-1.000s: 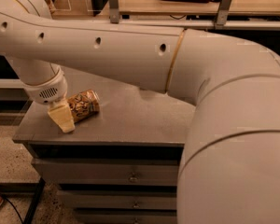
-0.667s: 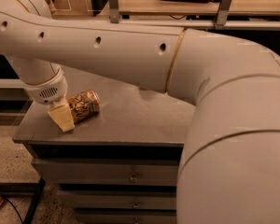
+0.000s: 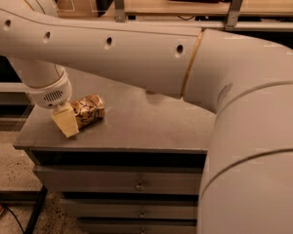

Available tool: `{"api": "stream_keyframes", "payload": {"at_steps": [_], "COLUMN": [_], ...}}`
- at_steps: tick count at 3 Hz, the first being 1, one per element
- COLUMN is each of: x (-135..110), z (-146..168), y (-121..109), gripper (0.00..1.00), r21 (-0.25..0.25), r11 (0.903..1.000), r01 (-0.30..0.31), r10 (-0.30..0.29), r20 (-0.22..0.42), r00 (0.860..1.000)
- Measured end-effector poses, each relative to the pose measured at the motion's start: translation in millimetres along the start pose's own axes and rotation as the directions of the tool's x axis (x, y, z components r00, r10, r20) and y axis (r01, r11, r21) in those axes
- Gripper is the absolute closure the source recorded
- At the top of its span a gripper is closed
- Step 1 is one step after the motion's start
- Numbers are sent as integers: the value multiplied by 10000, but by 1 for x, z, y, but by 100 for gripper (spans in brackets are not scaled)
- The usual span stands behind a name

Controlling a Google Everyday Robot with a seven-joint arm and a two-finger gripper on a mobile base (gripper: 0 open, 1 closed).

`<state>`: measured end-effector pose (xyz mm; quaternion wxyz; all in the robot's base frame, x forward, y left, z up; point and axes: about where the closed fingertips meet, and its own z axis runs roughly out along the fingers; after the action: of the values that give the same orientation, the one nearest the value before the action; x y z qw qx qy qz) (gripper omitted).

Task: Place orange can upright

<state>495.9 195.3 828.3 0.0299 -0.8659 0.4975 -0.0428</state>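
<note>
The gripper (image 3: 67,122) hangs low over the drawer cabinet's (image 3: 151,126) left end, against the orange can (image 3: 89,110) lying sideways; clasping it or not, I cannot tell.

One camera – high, close over arm (image 3: 136,48), looking down at cabinet top (image 3: 151,126) – jaws far left.

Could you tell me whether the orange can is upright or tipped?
Tipped: the orange can lies on its side on the cabinet top, the gripper at one end.
</note>
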Motion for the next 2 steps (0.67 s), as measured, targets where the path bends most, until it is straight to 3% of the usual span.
{"api": "stream_keyframes", "payload": {"at_steps": [2], "x": [1], "z": [1], "y": [-4], "gripper": [100], "r21": [44], "r11": [10000], "r01": [-65], "r10": [64], "r20": [189], "r00": [9998]}}
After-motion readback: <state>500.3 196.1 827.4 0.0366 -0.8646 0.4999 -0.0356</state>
